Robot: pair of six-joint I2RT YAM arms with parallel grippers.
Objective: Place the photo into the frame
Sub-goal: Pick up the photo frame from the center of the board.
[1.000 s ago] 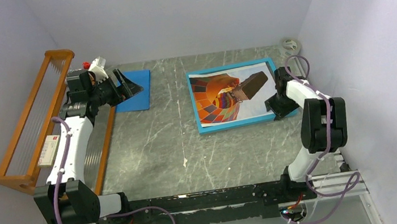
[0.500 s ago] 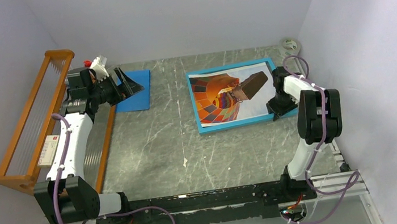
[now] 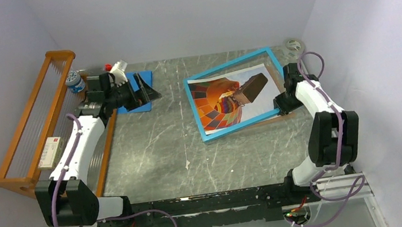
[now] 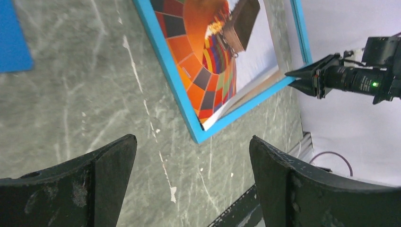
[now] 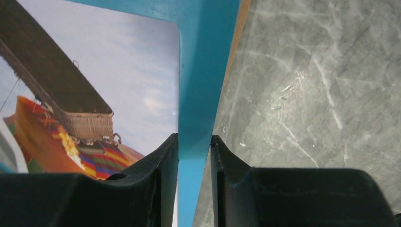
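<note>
The grey marbled worktop (image 3: 151, 148) carries the frame (image 4: 171, 75) on its far right part, turned askew to the edges, with its right side at the right hand (image 5: 194, 142). That hand is closed to a narrow pinch on the frame's blue front rail, one finger inside the border and one outside. The frame looks stiff but thin, and any pane in it would be breakable. Held by one rail alone it will probably want to swing or droop, and the smooth paint may let it slip. The middle of a rail is the sound place to grip, never the pane, and a second hold on the opposite rail would steady it. The photo (image 3: 220, 102) lies face up within the border, not square to it, and seems loose rather than seated. It is likely light and floppy, and would slide off if the frame tips; it is best nudged by an edge. The left hand (image 3: 148, 90) hovers over the blue pad (image 3: 144, 76) at the far left, spread wide and empty.
</note>
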